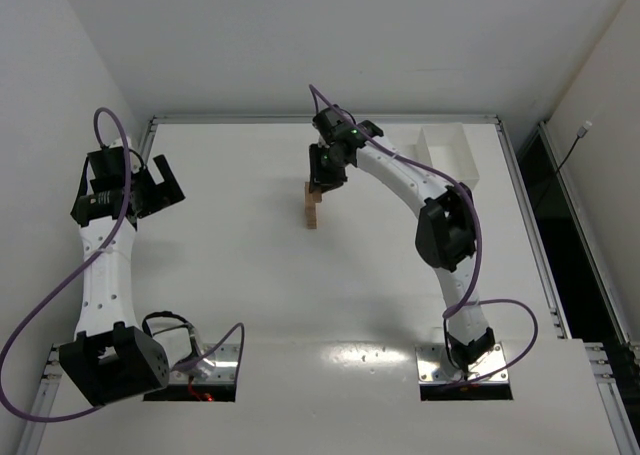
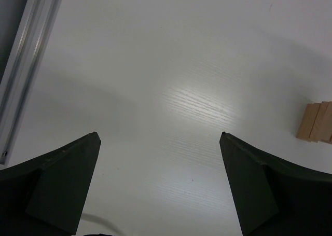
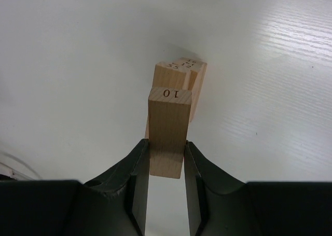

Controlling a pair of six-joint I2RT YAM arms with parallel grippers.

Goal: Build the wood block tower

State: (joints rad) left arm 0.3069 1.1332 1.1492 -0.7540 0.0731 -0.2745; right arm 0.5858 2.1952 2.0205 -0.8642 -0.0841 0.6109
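While pinched between the right gripper's fingers, sticks out lengthwise past the tips: one block, end face stamped "10". Hangs right at the top of the tower, overlapping it in the right wrist view; cannot tell whether touching it or just clear of it.

Tower: tan blocks layered in a narrow stack, small print on the uppermost end faces, too small to read. Stands on the white surface, about midway across and toward the far edge, directly beneath the right gripper in the top view.

Right gripper clenched on the block, one finger pressed to each long side.

Left gripper well apart from the tower, over the left part of the surface, near the metal rail. Spread wide, grasping nothing. Catches the tower at the right edge of the left wrist view, partly cut off.

White bin at the far right, to the right of the tower and apart from it.
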